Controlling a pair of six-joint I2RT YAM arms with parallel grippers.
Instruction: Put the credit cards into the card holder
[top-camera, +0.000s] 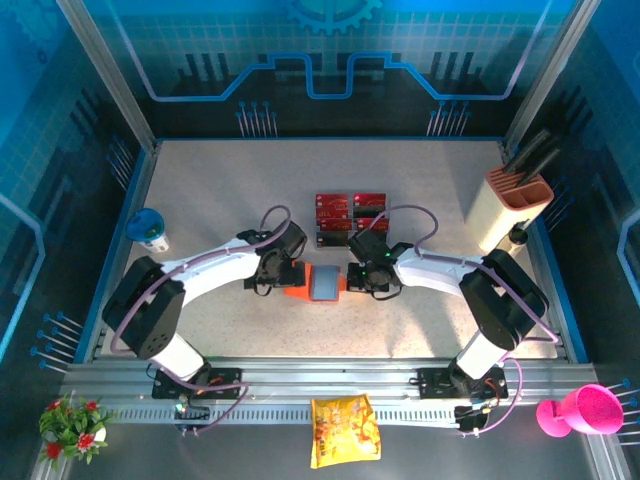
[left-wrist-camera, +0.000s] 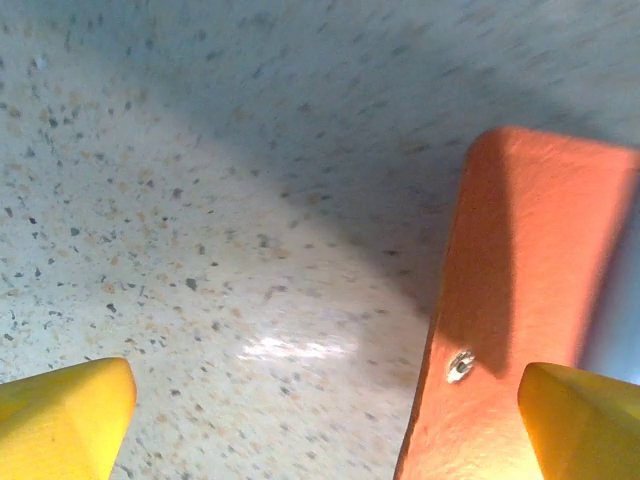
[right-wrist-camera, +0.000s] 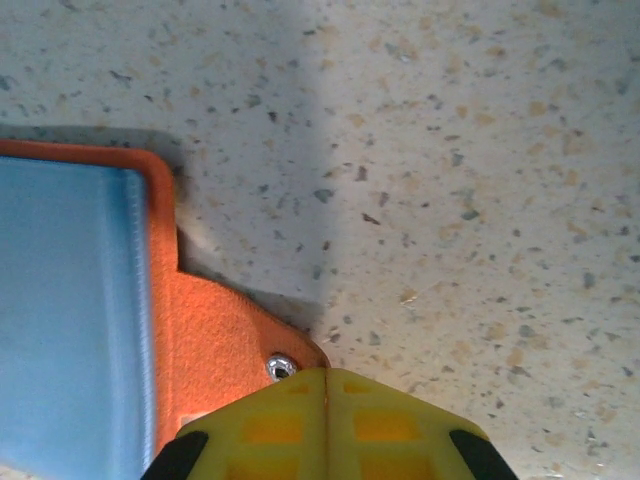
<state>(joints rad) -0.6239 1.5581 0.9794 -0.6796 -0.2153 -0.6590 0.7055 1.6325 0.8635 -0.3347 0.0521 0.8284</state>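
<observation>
The card holder (top-camera: 322, 284) lies opened at the table's middle, orange outside with grey-blue pockets (right-wrist-camera: 60, 300). My right gripper (right-wrist-camera: 327, 385) is shut on its snap tab (right-wrist-camera: 240, 335), just below the metal stud (right-wrist-camera: 281, 367); the tab is raised slightly, casting a shadow. From above, the right gripper (top-camera: 352, 280) is at the wallet's right edge. My left gripper (top-camera: 291, 281) is at its left edge. It is open (left-wrist-camera: 325, 420), and the orange flap (left-wrist-camera: 530, 300) reaches in beside the right fingertip (left-wrist-camera: 585, 420). Red credit cards (top-camera: 338, 206) stand behind the wallet.
Clear plastic racks (top-camera: 350, 237) hold the cards just behind the wallet. A beige block with dark handles (top-camera: 510, 205) stands back right, a blue-white cup (top-camera: 150, 230) at the left. Off the table's front edge are a yellow snack bag (top-camera: 343, 430), a pink cup (top-camera: 585, 410) and flowers (top-camera: 72, 425).
</observation>
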